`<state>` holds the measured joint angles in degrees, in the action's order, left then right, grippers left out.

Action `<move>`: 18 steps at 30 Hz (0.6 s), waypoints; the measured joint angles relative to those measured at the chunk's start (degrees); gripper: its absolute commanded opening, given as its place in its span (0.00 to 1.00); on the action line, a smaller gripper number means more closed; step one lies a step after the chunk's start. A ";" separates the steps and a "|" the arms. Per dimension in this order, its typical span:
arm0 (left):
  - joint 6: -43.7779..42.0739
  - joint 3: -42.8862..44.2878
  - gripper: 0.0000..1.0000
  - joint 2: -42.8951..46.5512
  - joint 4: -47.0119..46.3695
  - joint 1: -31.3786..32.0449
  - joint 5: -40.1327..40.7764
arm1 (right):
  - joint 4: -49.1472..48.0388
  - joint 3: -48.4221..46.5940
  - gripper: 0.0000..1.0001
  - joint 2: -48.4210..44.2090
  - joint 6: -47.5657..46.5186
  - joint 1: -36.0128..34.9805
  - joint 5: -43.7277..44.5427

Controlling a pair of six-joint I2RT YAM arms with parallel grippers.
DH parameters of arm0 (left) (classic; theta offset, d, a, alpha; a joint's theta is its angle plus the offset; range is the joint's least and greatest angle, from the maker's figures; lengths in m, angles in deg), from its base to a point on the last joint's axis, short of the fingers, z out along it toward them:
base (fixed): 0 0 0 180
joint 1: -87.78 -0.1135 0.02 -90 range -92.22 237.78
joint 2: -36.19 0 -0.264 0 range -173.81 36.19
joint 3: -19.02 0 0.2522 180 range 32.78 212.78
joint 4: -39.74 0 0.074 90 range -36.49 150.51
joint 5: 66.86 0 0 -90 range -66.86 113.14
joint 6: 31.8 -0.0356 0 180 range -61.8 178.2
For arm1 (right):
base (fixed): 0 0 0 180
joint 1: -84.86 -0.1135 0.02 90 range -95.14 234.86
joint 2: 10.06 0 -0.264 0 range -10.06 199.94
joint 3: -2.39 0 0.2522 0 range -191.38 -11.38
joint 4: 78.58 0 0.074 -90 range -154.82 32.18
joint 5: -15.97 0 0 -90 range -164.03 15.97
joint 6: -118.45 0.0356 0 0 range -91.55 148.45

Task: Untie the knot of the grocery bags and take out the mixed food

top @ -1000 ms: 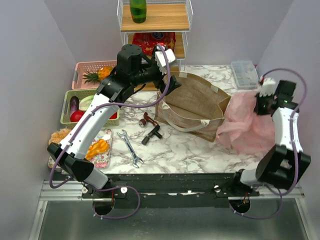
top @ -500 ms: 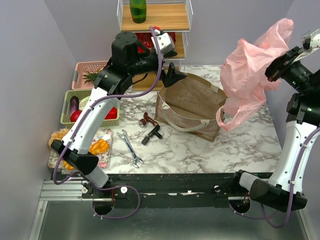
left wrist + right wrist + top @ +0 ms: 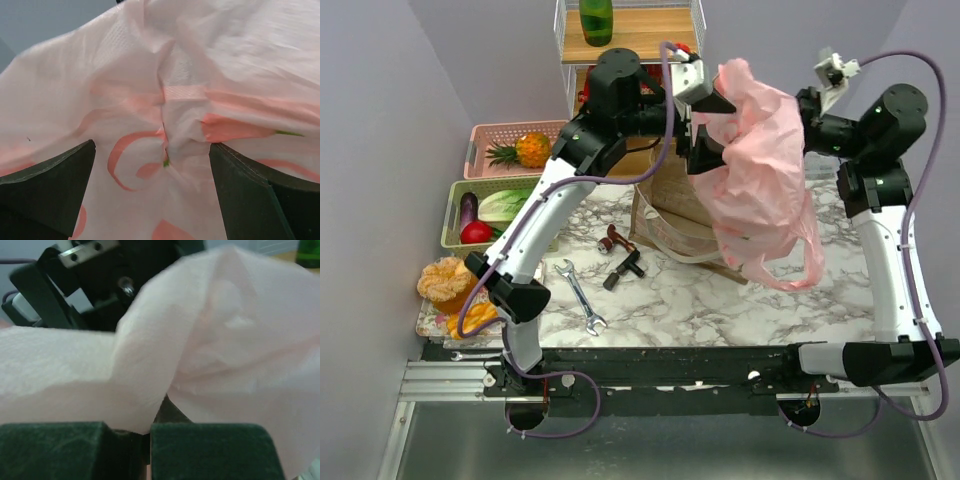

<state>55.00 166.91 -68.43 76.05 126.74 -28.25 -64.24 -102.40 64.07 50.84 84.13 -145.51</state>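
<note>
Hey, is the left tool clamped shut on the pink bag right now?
No, in the left wrist view the left tool stands wide open, with the pink bag spread loose in front of it.

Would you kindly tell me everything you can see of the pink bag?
The pink bag is thin, crinkly, translucent plastic with darker pink print. It hangs limp in the air above the paper bag, one handle loop dangling low. The shut right gripper pinches its upper edge; the open left gripper faces its other side, unclamped.
</note>
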 measured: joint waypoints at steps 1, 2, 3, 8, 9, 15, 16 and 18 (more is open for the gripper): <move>-0.09 -0.55 0.99 -0.57 0.31 0.28 0.02 | 2.01 -1.25 0.01 0.68 -1.55 -2.60 0.04; -0.59 -1.29 0.98 -1.36 1.03 0.68 0.09 | 3.96 -2.32 0.01 1.16 -3.30 -4.52 0.24; -1.31 -1.70 0.99 -1.70 1.68 0.96 0.17 | 6.54 -3.65 0.02 1.77 -5.60 -6.97 0.55; -4.24 -4.09 0.90 -0.85 4.15 1.81 -0.66 | 11.80 -6.10 0.09 3.17 -10.82 -14.27 2.27; -4.72 -5.84 0.81 0.22 3.74 1.90 -0.70 | 11.52 -6.10 0.10 3.26 -10.47 -14.56 2.43; -3.65 -17.84 0.25 6.86 -1.55 0.90 -1.66 | 11.28 -8.37 0.24 3.98 -10.67 -15.15 4.07; -2.93 -19.23 0.20 7.48 -2.67 0.57 -2.01 | 11.23 -8.68 0.25 3.85 -10.73 -15.15 4.59; -0.35 -21.79 0.16 8.76 -5.27 -1.16 -3.13 | 10.99 -9.27 0.32 3.37 -10.80 -15.23 6.21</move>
<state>54.65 145.12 -59.67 70.78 125.58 -31.38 -53.25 -111.67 67.43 40.05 68.90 -139.30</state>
